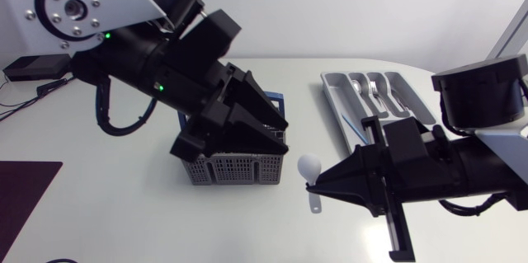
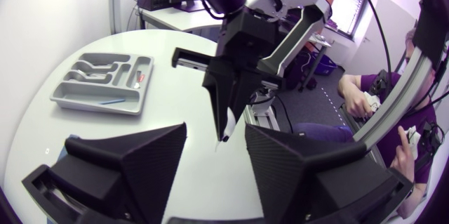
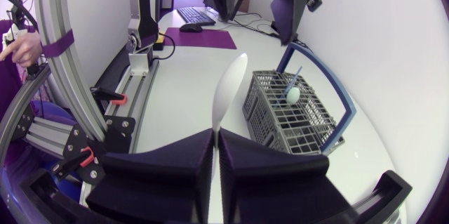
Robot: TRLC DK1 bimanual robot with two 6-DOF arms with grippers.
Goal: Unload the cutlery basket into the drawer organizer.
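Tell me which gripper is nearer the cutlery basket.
Left. The left gripper hangs open over the cutlery basket; the right gripper, shut on a white spoon, is beside the basket, apart from it.

No text, label, number or sign can be read in any of the three views.
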